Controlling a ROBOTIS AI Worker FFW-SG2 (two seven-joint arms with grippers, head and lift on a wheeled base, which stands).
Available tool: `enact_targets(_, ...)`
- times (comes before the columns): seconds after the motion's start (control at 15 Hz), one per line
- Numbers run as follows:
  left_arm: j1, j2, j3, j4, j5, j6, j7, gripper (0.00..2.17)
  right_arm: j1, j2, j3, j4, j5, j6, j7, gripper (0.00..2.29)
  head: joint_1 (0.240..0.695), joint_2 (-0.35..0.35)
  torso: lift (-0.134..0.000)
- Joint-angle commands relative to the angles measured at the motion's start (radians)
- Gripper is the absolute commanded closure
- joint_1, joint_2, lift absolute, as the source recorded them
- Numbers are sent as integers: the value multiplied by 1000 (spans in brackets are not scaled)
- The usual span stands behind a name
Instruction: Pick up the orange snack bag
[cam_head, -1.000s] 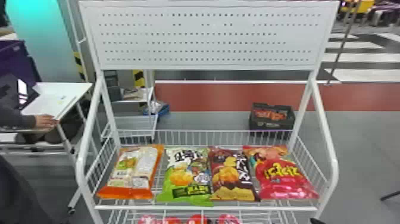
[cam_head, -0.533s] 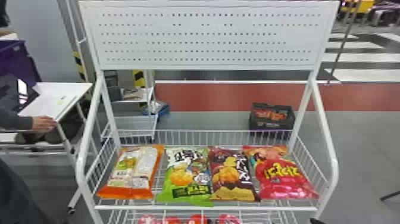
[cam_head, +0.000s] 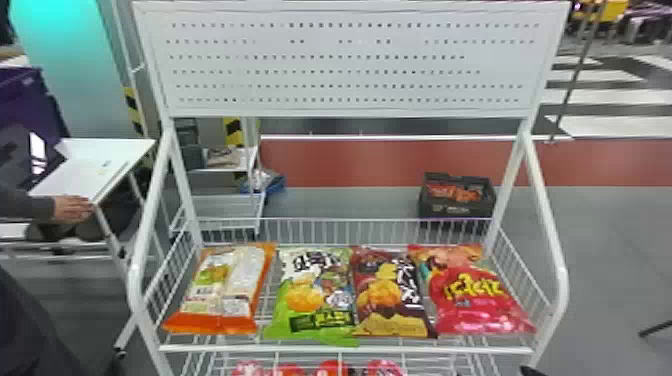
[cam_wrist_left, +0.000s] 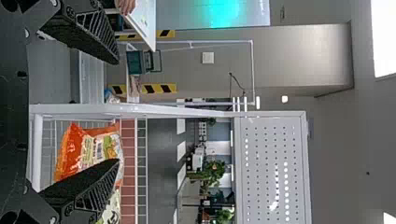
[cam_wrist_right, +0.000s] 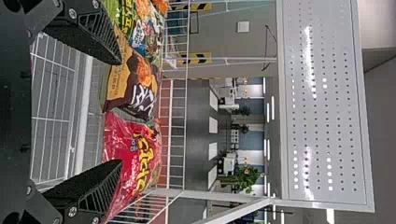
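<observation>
Spread wide and empty, the left gripper (cam_wrist_left: 116, 111) is the nearer, with the orange-edged snack bag (cam_head: 210, 320) lying ahead, lower and slightly rightward, long axis front to back, on the wire shelf (cam_head: 345, 348) at its left end.

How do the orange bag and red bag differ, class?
The orange bag has a pale middle; the red bag is mostly red with yellow lettering. The orange bag sits leftmost, the red bag rightmost. The orange bag's near end angles left, the red bag's right. Both lie in the wire basket.
</observation>
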Motion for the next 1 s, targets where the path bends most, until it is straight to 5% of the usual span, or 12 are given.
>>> enact_targets(0.0,-11,0,-2,3,2,16,-3,161,0,1,2,0,1,0,0,144,499,0,0)
enact_targets(0.93,-289,0,-143,108,-5,283,3,235,-2,2,8,8,7,-3,0,144,499,0,0)
